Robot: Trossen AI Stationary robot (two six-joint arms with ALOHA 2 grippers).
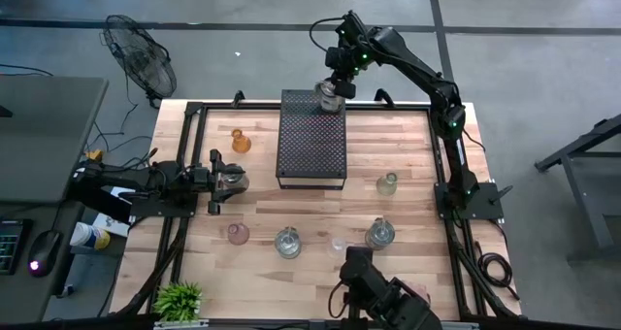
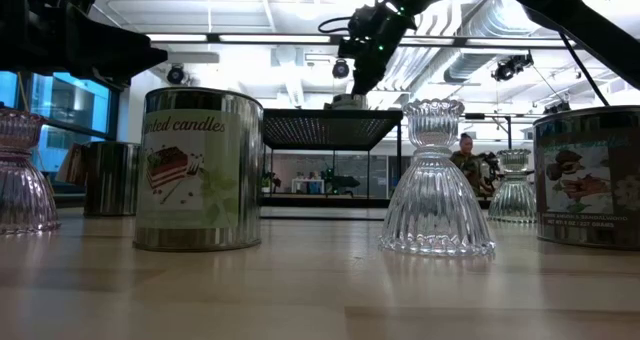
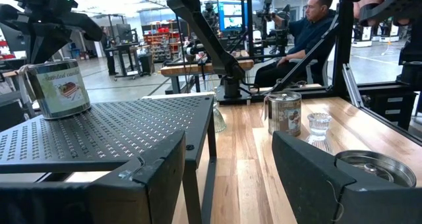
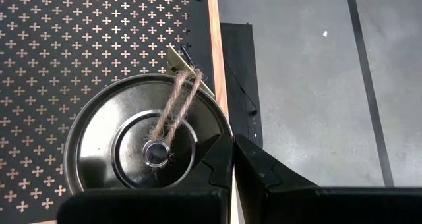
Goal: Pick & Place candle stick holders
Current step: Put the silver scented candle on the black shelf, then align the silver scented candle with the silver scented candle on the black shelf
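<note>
A silvery candle tin (image 4: 142, 141) with a twine loop and a tag on its lid stands on the far right corner of the black perforated tray (image 1: 310, 141). My right gripper (image 4: 233, 140) is shut just above the tin's rim. My left gripper (image 3: 227, 184) is open at the table's left side, level and pointing at the tray, with nothing between its fingers. A second tin (image 1: 233, 181) stands close by it. On the bare wood are an amber holder (image 1: 240, 141), a pinkish holder (image 1: 238, 234) and clear glass holders (image 1: 288, 243) (image 1: 387, 183). My right gripper comes down on a slant from above, its shut fingertips (image 4: 221, 159) at the rim of the tin's lid (image 4: 216, 122), on the side at the tray's edge. The fingers are off the twine. Whether they touch the rim I cannot tell.
A third tin (image 1: 379, 234) and a small clear glass (image 1: 338, 243) stand near the table's front edge. A green plant (image 1: 179, 299) sits at the near left corner. A black frame (image 1: 189, 112) runs round the table. A person (image 3: 310, 26) sits beyond the table's right side.
</note>
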